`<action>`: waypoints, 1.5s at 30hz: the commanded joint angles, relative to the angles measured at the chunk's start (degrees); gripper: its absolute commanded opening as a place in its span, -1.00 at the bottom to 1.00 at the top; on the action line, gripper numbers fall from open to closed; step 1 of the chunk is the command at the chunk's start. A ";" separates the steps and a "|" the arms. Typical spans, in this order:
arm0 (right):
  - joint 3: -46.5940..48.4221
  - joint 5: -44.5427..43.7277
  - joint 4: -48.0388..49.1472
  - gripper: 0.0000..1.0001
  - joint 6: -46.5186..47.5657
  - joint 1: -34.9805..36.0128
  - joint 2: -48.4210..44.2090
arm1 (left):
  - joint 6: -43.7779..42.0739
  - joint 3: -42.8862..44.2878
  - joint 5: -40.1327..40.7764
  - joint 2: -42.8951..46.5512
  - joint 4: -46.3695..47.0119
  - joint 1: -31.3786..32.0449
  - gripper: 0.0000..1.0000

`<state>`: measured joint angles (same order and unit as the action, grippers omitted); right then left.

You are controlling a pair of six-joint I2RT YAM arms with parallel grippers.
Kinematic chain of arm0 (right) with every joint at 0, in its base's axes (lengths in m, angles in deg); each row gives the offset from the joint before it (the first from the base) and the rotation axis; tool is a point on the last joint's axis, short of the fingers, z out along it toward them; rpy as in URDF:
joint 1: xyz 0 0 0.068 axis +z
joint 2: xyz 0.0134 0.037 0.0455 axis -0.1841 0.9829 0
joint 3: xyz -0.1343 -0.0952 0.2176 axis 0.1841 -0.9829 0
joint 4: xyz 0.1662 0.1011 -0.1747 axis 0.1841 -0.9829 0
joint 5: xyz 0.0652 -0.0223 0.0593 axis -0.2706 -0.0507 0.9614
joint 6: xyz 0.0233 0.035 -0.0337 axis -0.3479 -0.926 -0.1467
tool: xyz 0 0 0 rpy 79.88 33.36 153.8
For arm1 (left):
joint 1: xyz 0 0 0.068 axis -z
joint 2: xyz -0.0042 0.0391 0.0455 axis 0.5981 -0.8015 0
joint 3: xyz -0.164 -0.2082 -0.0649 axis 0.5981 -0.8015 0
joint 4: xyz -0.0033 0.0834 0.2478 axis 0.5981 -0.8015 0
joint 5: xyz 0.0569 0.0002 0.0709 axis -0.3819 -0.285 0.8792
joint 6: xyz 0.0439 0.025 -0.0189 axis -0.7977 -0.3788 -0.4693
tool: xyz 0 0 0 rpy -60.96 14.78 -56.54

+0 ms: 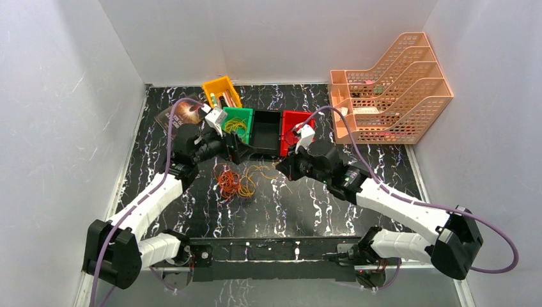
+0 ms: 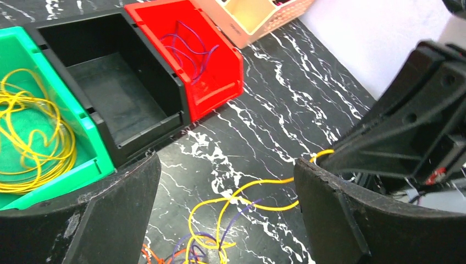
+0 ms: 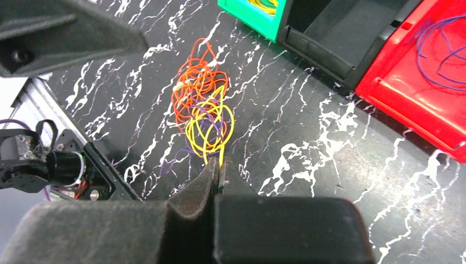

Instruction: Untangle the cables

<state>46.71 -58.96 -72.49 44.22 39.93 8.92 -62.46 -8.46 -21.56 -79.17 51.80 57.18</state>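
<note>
right gripper [image 3: 217, 175] is pinching one yellow strand [image 3: 222, 158], to tug it loose | thin yellow, orange, purple wire cables [image 3: 201, 107] are lying just past its jaws | left gripper [image 2: 225, 212] is hanging open (holding nothing)

Black table [image 1: 287, 204] veined with white marbling. Just ahead of the right tool [image 3: 217, 175], a knot of cables [image 3: 202, 110]: orange on the far side, yellow nearer the tips, thin purple threaded through. Dull charcoal pads on both tools. Beyond the left tool [image 2: 224, 165], side by side: green bin [image 2: 71, 104] holding yellow wire [image 2: 33, 137], plain black bin [image 2: 121, 93], red bin [image 2: 220, 77] holding purple wire [image 2: 189, 47]. Farther off, yellow bin [image 1: 217, 80]. To the right tool's right, peach lattice file rack [image 1: 409, 102]. White arm shells [image 1: 150, 201] with black joints, purple cords [image 1: 495, 233].
</note>
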 commanded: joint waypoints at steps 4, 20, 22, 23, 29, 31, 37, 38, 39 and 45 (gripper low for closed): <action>5.57 -2.02 -6.35 -1.00 2.71 0.06 -1.73 | -0.89 -4.94 -8.50 3.30 9.99 1.18 0.78; 5.45 2.12 -8.03 -1.00 2.31 0.06 -3.80 | -8.47 -14.70 -11.78 3.85 23.27 5.31 0.79; 5.37 2.38 -8.38 -1.00 2.27 0.06 -4.41 | -9.19 -15.92 -12.13 4.38 23.86 7.14 0.79; 5.31 2.25 -8.53 -1.00 2.26 0.06 -4.68 | -10.21 -16.50 -13.23 4.51 24.38 7.98 0.81; 5.70 3.69 -9.39 -1.00 2.79 0.08 -5.06 | -16.15 -17.19 -13.27 2.80 25.51 11.83 0.86; 6.36 4.86 -10.30 -1.00 3.68 0.08 -4.81 | -18.71 -16.52 -12.32 1.42 25.51 12.28 0.86; 7.09 6.01 -11.71 -1.00 4.74 0.08 -4.81 | -26.61 -13.60 -11.08 -1.12 25.48 15.52 0.86; 7.16 6.17 -11.72 -1.00 4.75 0.08 -4.83 | -27.80 -13.12 -10.98 -1.60 25.30 16.11 0.86; 7.23 6.22 -11.79 -1.00 4.86 0.08 -4.70 | -29.01 -12.77 -10.80 -2.16 24.84 16.61 0.86; 7.63 6.99 -12.51 -1.00 5.06 0.08 -4.57 | -36.02 -10.69 -8.95 -3.87 19.94 18.27 0.86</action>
<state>51.11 -53.21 -85.12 48.13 39.93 4.86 -90.28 -22.06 -30.98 -82.63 73.81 74.53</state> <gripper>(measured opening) 0.020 0.927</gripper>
